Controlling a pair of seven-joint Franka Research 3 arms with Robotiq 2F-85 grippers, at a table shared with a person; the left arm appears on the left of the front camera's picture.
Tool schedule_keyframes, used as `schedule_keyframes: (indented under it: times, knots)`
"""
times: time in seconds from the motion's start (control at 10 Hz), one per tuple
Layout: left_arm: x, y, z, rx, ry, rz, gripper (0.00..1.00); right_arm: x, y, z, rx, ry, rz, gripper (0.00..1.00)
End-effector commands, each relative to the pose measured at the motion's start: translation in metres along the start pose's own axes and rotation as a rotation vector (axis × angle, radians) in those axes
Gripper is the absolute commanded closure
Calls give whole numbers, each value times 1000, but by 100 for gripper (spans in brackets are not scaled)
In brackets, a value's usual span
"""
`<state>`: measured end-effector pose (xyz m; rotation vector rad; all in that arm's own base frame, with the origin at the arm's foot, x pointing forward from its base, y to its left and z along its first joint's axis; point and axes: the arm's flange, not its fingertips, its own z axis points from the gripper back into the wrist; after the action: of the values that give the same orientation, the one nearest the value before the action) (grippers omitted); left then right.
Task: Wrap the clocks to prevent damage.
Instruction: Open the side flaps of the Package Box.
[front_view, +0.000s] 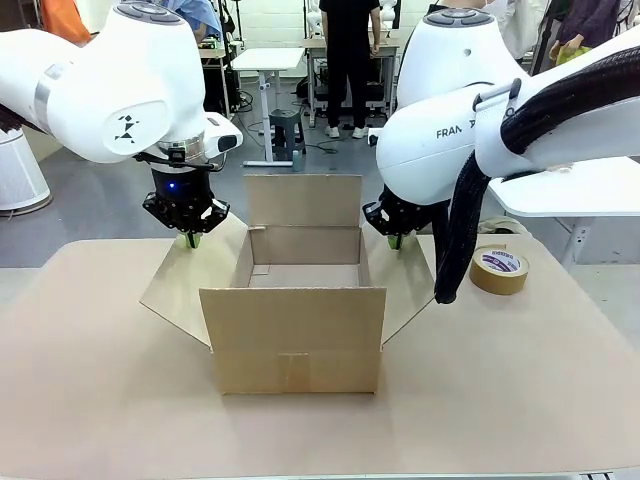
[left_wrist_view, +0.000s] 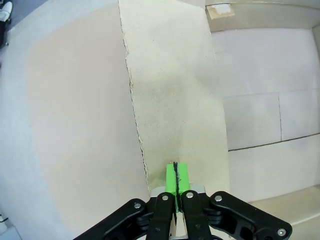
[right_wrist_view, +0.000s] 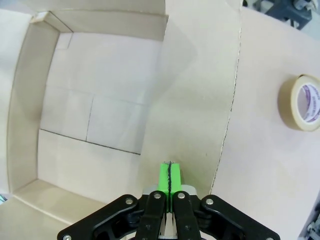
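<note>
An open cardboard box (front_view: 297, 330) stands in the middle of the table with its flaps spread, and its inside is bare. No clocks are in view. My left gripper (front_view: 192, 240) hangs shut just above the box's left flap (left_wrist_view: 170, 95), green pads (left_wrist_view: 176, 178) pressed together with nothing between them. My right gripper (front_view: 396, 241) is shut too, poised over the right flap (right_wrist_view: 200, 100), its green pads (right_wrist_view: 170, 177) closed on nothing. The box floor (right_wrist_view: 100, 100) shows in the right wrist view.
A roll of brown packing tape (front_view: 499, 269) lies on the table to the right of the box, also in the right wrist view as the tape roll (right_wrist_view: 302, 102). A person stands far back by other tables. The brown tabletop (front_view: 100, 400) spreads around the box.
</note>
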<state>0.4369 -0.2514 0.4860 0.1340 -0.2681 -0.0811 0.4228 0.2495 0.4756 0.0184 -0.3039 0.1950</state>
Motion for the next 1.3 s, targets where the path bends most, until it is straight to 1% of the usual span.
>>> schedule_keyframes:
  times: [0.0, 0.2, 0.3, 0.4, 0.6, 0.8, 1.0, 1.2]
  knots:
    - [2, 1, 1, -3, -7, 4, 100, 1, -1, -5, 9, 24, -14, 99]
    - [2, 1, 1, -3, -7, 4, 100, 0, -1, -3, 0, 7, -3, 99]
    - [1, 1, 0, 0, 0, 2, 100, 0, -7, -8, 6, 20, -8, 99]
    - [6, 3, -9, -4, 15, -8, 100, 3, -13, -23, 5, 68, -21, 99]
    - [7, 6, -30, -48, 43, -12, 100, 4, -20, -52, 21, 113, -41, 99]
    - [11, 14, -50, -94, 66, 9, 100, 4, -23, -82, 7, 176, -63, 99]
    - [18, 19, -68, -94, 92, 30, 100, 4, -25, -97, 29, 180, -87, 99]
    - [18, 22, -83, -127, 129, 24, 100, 2, -28, -104, 47, 193, -97, 99]
